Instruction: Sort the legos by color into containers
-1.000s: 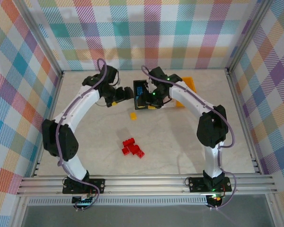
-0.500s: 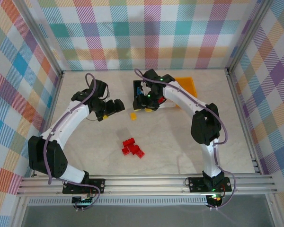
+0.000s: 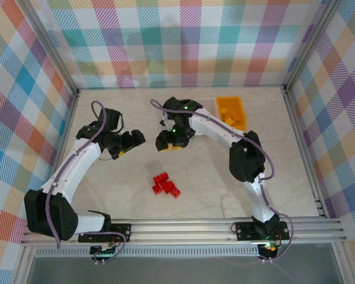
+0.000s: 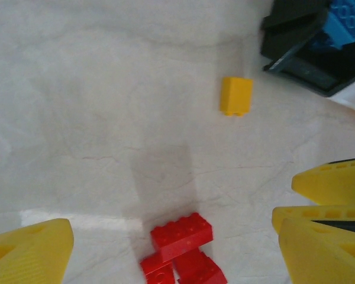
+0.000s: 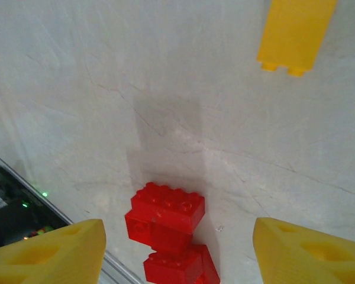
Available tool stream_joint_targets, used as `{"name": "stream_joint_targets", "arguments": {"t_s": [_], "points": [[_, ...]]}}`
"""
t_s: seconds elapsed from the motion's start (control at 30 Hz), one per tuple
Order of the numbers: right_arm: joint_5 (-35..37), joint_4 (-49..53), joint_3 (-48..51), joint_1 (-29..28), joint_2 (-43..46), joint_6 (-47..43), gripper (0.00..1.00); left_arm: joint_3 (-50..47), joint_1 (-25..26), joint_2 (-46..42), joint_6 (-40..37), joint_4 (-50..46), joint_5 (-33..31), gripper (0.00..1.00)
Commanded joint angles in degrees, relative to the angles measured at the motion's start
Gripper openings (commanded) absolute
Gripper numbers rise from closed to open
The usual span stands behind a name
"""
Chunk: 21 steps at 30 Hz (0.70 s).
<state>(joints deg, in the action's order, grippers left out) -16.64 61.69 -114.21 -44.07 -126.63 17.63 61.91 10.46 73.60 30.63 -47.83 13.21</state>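
Mid-table, pale marbled surface [image 3: 225, 177]: red legos [image 3: 165, 184] clustered; I see one yellow brick [image 4: 236, 95] lying apart.
Back right: orange bin [image 3: 235, 99] near the wall.
Walls [image 3: 183, 41]: pastel plaid.
Left gripper [image 3: 133, 139]: fingers wide, empty.
Right gripper [image 3: 165, 142]: fingers wide, empty.

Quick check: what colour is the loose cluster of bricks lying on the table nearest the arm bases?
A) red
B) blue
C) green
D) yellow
A: the cluster of bricks on the table is red, and a single yellow brick lies apart from it.
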Motion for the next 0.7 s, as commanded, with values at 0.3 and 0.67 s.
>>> {"name": "stream_joint_targets", "arguments": {"t_s": [0.3, 0.67], "points": [[11.35, -0.59, -6.66, -0.4, -7.25, -1.02, 0.71, -2.4, -2.64, -3.31, 1.23, -2.8, 1.75, 0.96], [14.41, 3.5, -17.94, -0.31, -15.24, -1.9, 0.78, -7.02, -4.32, -6.85, 0.33, -3.01, 3.21, 1.0]]}}
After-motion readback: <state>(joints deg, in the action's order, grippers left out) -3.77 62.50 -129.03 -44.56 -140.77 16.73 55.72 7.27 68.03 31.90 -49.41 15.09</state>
